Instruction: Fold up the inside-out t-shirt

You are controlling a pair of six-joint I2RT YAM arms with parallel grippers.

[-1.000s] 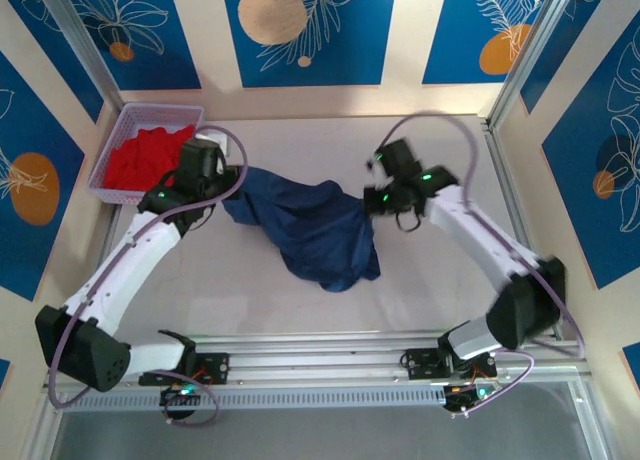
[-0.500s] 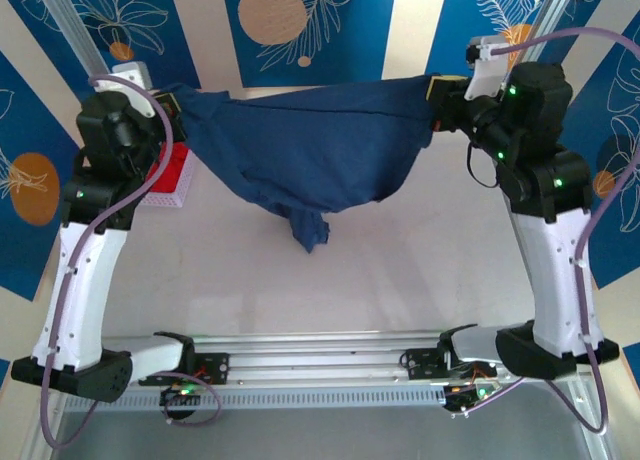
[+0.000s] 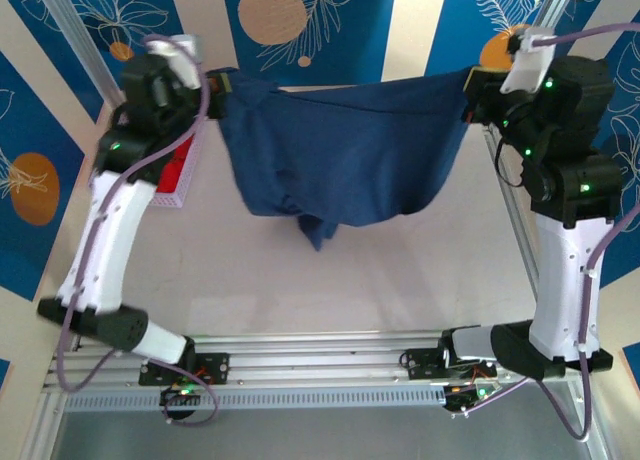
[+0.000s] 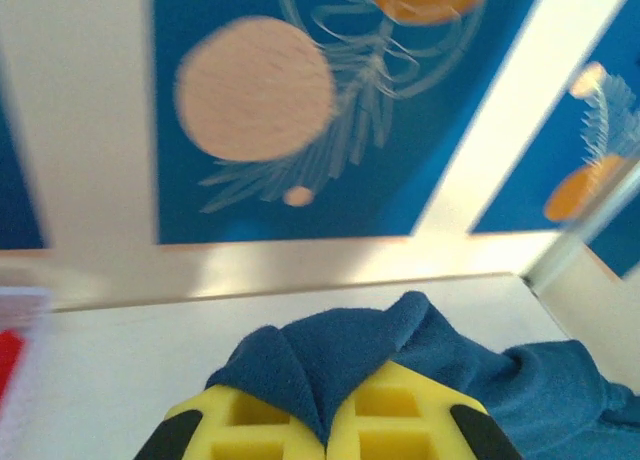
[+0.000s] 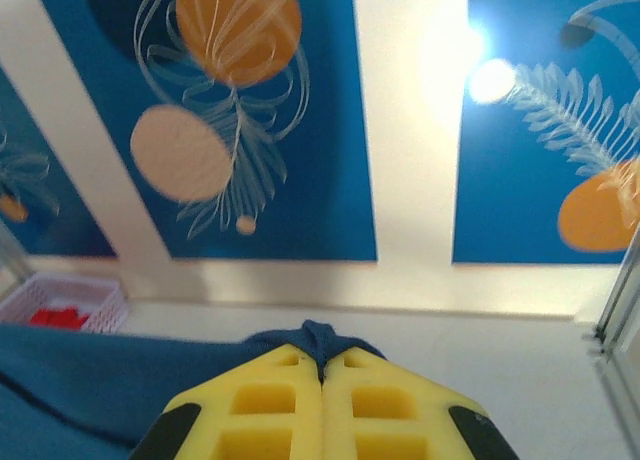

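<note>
Item: inside-out t-shirt (image 3: pixel 340 160), navy, prob. light, soft & limp, hung above table (image 3: pixel 420 280), stretched btwn left gripper (image 3: pixel 218 82) & right gripper (image 3: pixel 476 83), both pinched tight on its top edge; sags mid, best held at corners.

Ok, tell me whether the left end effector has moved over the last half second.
Yes. The left end effector, shut on the t-shirt, has shifted right in the top view, clear of the basket.
</note>
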